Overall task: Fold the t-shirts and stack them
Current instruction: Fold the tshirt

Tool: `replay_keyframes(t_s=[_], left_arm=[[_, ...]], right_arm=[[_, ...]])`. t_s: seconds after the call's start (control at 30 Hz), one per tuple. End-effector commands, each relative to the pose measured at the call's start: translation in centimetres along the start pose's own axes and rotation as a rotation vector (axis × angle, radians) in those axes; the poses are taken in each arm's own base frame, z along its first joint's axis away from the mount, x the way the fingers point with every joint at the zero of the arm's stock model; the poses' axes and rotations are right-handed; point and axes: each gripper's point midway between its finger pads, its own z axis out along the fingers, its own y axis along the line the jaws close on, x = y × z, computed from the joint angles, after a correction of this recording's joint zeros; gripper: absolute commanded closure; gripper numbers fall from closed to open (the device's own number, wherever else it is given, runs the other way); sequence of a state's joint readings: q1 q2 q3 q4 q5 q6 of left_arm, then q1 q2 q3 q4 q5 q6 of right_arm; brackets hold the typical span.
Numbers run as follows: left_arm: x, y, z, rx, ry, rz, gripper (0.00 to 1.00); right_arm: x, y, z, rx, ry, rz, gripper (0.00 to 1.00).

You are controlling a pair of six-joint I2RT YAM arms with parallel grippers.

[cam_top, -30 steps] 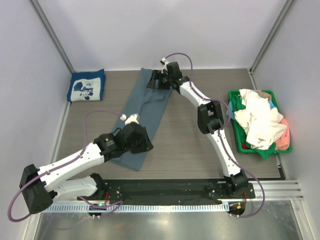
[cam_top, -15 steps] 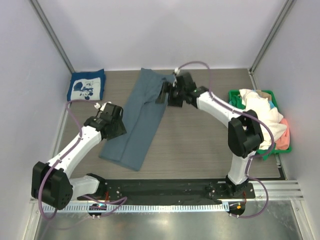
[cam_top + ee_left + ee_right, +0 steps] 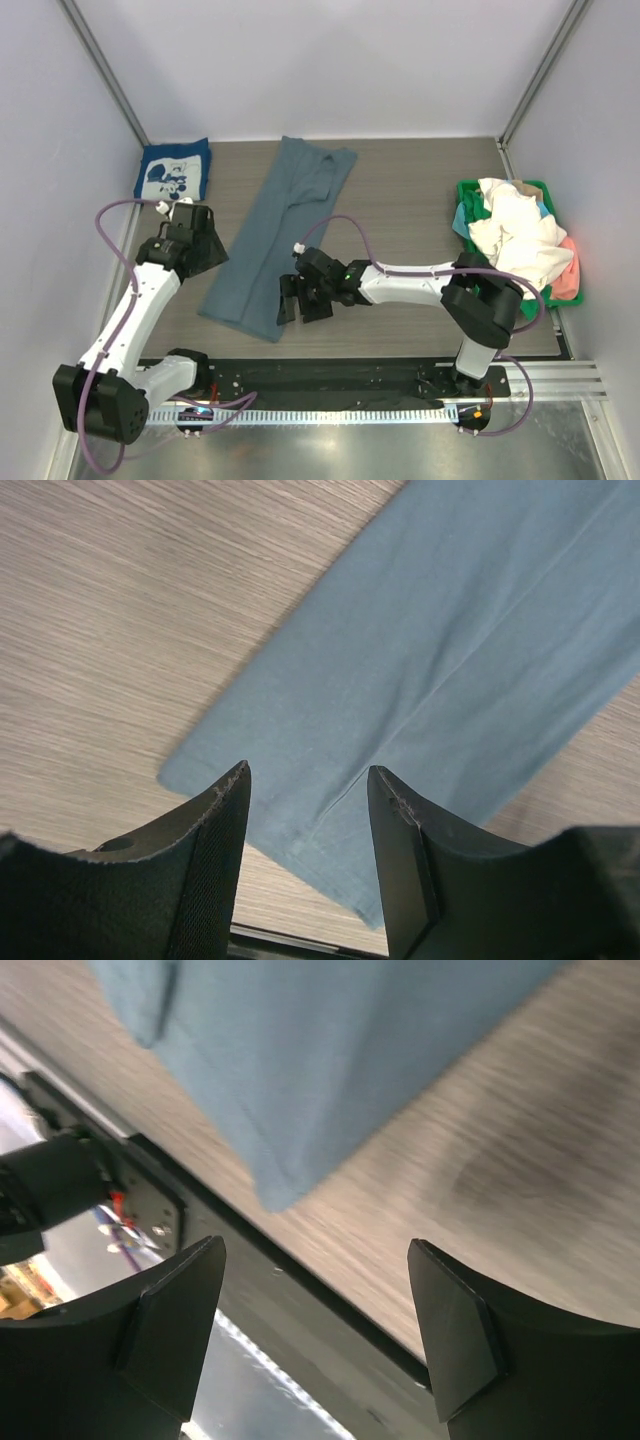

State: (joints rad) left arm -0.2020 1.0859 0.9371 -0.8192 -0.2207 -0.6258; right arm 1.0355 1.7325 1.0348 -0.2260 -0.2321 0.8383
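Slate-blue trousers [image 3: 450, 650] cropped in wrist views; left pincer [image 3: 308, 773], right pincer [image 3: 315, 1248] parted, empty.

Both arms wore white link shells with black joint housings. A purple cable [image 3: 104, 216] looped along the left arm [image 3: 130, 315], another along the right arm [image 3: 410, 283]. Their bases were bolted to a black plate [image 3: 330, 375] at the frame's bottom. The left gripper [image 3: 308, 770] and right gripper [image 3: 315, 1245] had matte black, wedge-shaped fingers.
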Motion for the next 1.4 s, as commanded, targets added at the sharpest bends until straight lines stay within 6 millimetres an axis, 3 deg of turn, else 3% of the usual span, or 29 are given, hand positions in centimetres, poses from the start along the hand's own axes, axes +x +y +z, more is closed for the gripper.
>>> replay_keyframes(t_s=[0.0,0.23,0.3,0.4,0.6,0.7,0.73,0.77,0.8,0.83,0.87,0.9,0.93,1.0,1.03,1.07,1.1,1.23,1.3,1.37], left_arm=[[-0.4,0.7,-1.4,0.006,-0.017,0.017,0.48],[0.3,1.1,-1.3,0.025,-0.012,0.0,0.48],[0.2,1.1,-1.4,0.028,-0.017,0.003,0.48],[0.2,1.1,-1.4,0.033,-0.021,0.005,0.48],[0.1,1.2,-1.3,0.031,-0.031,0.008,0.48],[0.2,1.2,-1.3,0.033,-0.032,0.009,0.48],[0.1,1.1,-1.2,0.033,-0.032,0.009,0.49],[0.1,1.0,-1.2,0.036,-0.028,0.01,0.49],[0.3,1.0,-1.1,0.04,-0.022,0.009,0.49],[0.3,0.9,-1.1,0.046,-0.02,0.01,0.5],[0.2,0.6,-1.2,0.061,-0.026,0.007,0.51],[0.5,0.2,-1.1,0.083,-0.011,0.009,0.51],[0.6,-0.1,-1.1,0.1,-0.003,0.01,0.55],[1.4,-1.3,-1.3,0.149,0.036,0.027,0.58],[1.7,-1.7,-1.4,0.16,0.048,0.037,0.6],[2.5,-2.0,-1.6,0.16,0.077,0.037,0.61],[3.6,-3.4,-2.1,0.194,0.1,0.072,0.61],[7.6,-5.7,-3.1,0.238,0.142,0.122,0.57],[11.2,-5.4,-2.7,0.263,0.204,0.114,0.55],[13.0,-5.5,-2.7,0.298,0.229,0.098,0.53]], right_arm=[[-0.1,2.3,0.7,-0.059,-0.071,0.063,0.21],[2.0,1.7,4.0,-0.049,-0.029,0.092,0.26],[1.9,2.7,4.5,-0.081,-0.04,0.084,0.27],[2.1,2.3,5.4,-0.065,-0.036,0.093,0.29],[2.7,1.1,5.9,-0.028,-0.021,0.108,0.53],[3.4,-0.3,5.7,0.002,-0.02,0.117,0.78],[3.5,-0.7,5.5,0.01,-0.027,0.118,0.88],[3.6,-1.1,5.3,0.018,-0.032,0.125,0.92],[4.4,-3.0,5.1,0.061,-0.033,0.134,0.95],[3.7,-3.2,4.0,0.055,-0.062,0.14,0.99],[3.9,-4.3,3.4,0.079,-0.069,0.149,0.99],[4.7,-6.9,2.7,0.139,-0.08,0.161,0.99],[4.2,-7.2,1.2,0.139,-0.113,0.164,0.99],[5.3,-11.1,-0.8,0.246,-0.131,0.182,0.99],[5.3,-12.0,-1.6,0.275,-0.162,0.182,0.99],[5.2,-11.9,-3.0,0.266,-0.186,0.182,0.99],[6.0,-12.9,-3.5,0.286,-0.182,0.186,0.99],[6.6,-13.8,-5.0,0.299,-0.205,0.19,0.99],[6.7,-14.1,-5.5,0.309,-0.212,0.191,0.99],[6.8,-14.2,-5.8,0.312,-0.215,0.189,0.99]])
